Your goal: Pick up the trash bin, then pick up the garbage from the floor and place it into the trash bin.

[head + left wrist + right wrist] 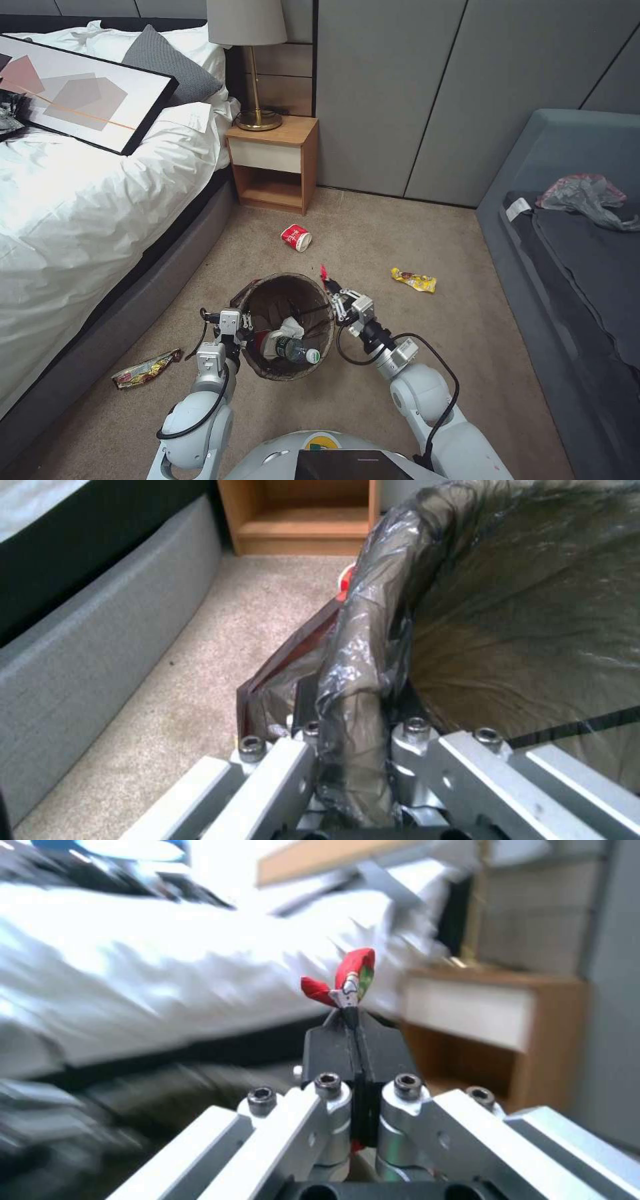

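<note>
The trash bin (288, 293), lined with a dark brown bag, hangs in front of me above the carpet. My left gripper (239, 325) is shut on its near-left rim; in the left wrist view the fingers (308, 700) clamp the bag-covered rim of the bin (520, 605). My right gripper (331, 287) is at the bin's right rim, shut on a small red wrapper (324, 273) that sticks up from it (350, 975). Inside the bin lie a white tissue (290, 328) and a green-labelled bottle (297, 351). On the floor lie a red-and-white cup (296, 237), a yellow wrapper (414, 280) and another wrapper (145, 369).
A bed (80, 220) with a framed picture runs along the left. A wooden nightstand (272, 163) with a lamp stands at the back. A grey sofa (573, 267) with a crumpled plastic bag (587, 197) lines the right. Open carpet lies between them.
</note>
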Motion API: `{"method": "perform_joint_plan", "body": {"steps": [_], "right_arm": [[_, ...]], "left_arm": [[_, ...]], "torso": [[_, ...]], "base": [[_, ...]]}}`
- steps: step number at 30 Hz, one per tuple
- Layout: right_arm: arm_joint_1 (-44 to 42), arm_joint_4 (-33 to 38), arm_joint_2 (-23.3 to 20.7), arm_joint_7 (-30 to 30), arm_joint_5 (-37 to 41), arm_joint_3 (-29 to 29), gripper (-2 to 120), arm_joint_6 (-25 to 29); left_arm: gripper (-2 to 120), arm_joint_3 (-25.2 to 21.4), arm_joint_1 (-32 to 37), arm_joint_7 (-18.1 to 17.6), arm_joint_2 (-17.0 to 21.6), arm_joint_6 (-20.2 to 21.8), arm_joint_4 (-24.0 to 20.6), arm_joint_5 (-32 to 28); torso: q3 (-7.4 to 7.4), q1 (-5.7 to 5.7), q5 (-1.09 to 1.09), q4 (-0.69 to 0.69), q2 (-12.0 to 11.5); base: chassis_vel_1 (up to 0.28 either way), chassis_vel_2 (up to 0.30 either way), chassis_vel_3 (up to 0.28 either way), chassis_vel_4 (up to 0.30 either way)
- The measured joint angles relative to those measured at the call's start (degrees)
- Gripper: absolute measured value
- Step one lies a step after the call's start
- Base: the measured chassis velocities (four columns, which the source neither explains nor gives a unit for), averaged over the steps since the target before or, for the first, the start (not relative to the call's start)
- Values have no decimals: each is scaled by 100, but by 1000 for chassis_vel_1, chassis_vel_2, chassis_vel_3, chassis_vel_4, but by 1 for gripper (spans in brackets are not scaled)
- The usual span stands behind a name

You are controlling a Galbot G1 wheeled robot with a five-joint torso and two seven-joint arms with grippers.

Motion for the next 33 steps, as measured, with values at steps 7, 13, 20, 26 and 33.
{"method": "perform_joint_plan", "body": {"steps": [7,13,20,26,33], "right_arm": [[5,267,-41,-258,64,-233,0,-19],[9,312,-60,-300,44,-424,0,-64],[29,220,-69,-300,-82,-660,-2,-98],[55,-140,-36,-245,-218,-833,17,-99],[172,-696,47,-41,-363,-941,43,-97]], "left_arm": [[3,19,7,1,-12,0,10,23],[3,46,9,2,-21,0,18,36],[3,46,6,2,-25,-1,21,43],[3,46,9,5,-28,-2,11,45],[3,57,15,9,-30,-3,-17,48]], "torso": [[0,0,0,0,0],[0,0,0,0,0],[0,0,0,0,0],[0,0,0,0,0],[0,0,0,0,0]], "base": [[0,0,0,0],[0,0,0,0],[0,0,0,0],[0,0,0,0],[0,0,0,0]]}}
